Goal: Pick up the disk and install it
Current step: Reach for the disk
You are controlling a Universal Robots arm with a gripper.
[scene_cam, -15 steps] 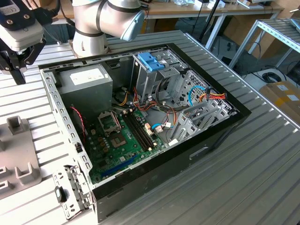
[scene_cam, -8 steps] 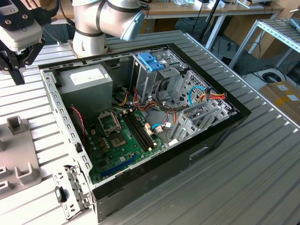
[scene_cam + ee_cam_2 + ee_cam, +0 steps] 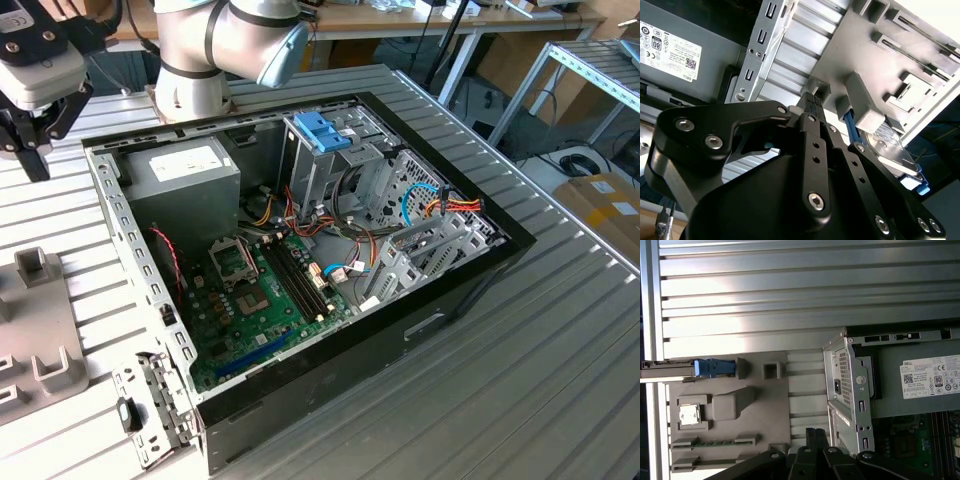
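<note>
Pincer clenched, empty, over ribbed worktop between holder plate and computer case corner | disk upright on edge in plate's outermost slot, blue frame end exposed, apart from pincer

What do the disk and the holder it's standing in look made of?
The disk: silver-grey metal, slightly shiny where light catches it, edged by a light blue frame that looks like smooth plastic. The holder: matte grey, evenly coloured with blocky moulded shapes, probably plastic.

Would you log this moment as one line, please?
gripper: near fixture plate, apart from disk; disk: on edge in plate; case: open
</note>
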